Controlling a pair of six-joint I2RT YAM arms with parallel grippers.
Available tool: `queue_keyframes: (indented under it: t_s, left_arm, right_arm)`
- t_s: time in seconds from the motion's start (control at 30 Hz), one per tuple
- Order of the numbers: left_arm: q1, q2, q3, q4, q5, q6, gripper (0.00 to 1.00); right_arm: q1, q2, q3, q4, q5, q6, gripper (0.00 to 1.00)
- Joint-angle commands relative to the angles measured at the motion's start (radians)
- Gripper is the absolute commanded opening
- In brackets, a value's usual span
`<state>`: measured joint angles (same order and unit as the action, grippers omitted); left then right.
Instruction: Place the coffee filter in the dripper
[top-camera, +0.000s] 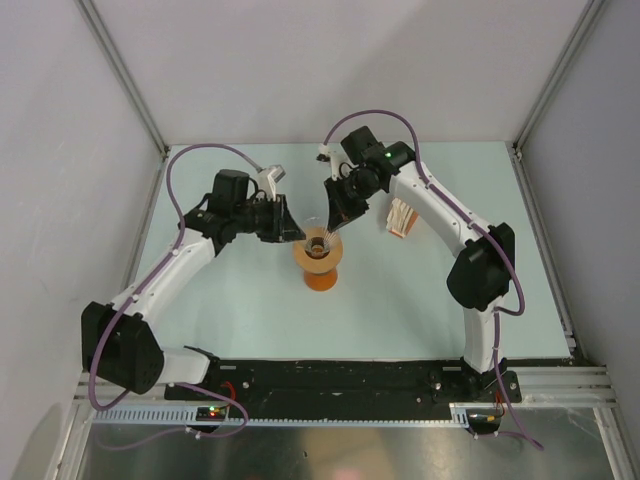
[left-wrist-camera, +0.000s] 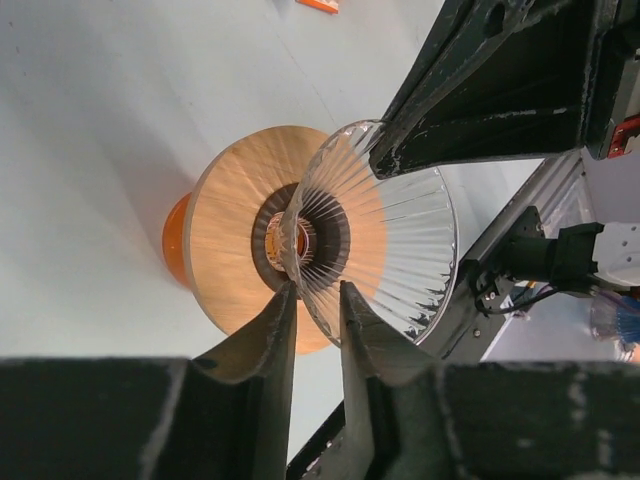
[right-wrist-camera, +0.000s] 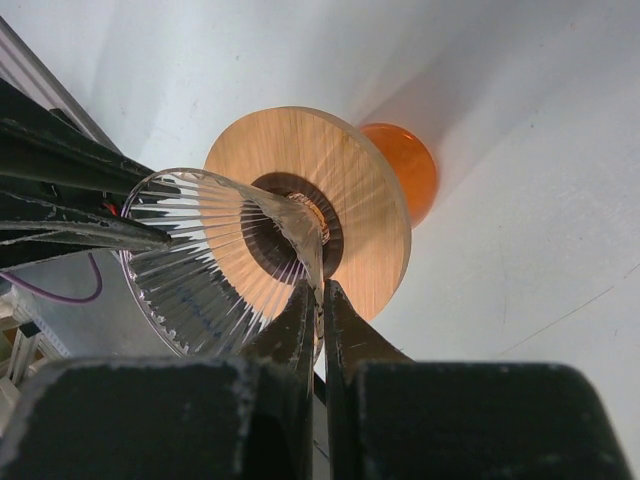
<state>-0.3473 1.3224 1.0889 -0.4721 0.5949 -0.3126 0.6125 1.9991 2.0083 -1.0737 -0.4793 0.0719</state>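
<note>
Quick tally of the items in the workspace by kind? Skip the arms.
Clear ribbed cone: 1
Wooden dripper ring: 1
Orange vessel: 1
Filter stack: 1
Total: 4

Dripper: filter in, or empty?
Empty: the dripper has a clear ribbed cone, wood visible through it, no paper inside.

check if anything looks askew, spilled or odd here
Nothing spilled or broken. The one oddity: both the left gripper and right gripper pinch the rim of the clear ribbed cone standing in the wooden dripper ring, while no loose paper filter shows; the filter stack lies apart on the table.
</note>
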Motion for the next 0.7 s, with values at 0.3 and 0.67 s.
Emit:
queue_keyframes:
  t_s: [0.3, 0.67]
  left_arm:
    - [-0.014, 0.031, -0.006, 0.01, -0.009, 0.012, 0.01]
    - [-0.021, 0.04, -0.05, 0.011, -0.037, 0.042, 0.0]
  right_arm:
    - [0.018, -0.018, -0.091, 0.042, 0.054, -0.025, 0.0]
    - [0.022, -0.024, -0.164, 0.084, 0.06, -0.033, 0.0]
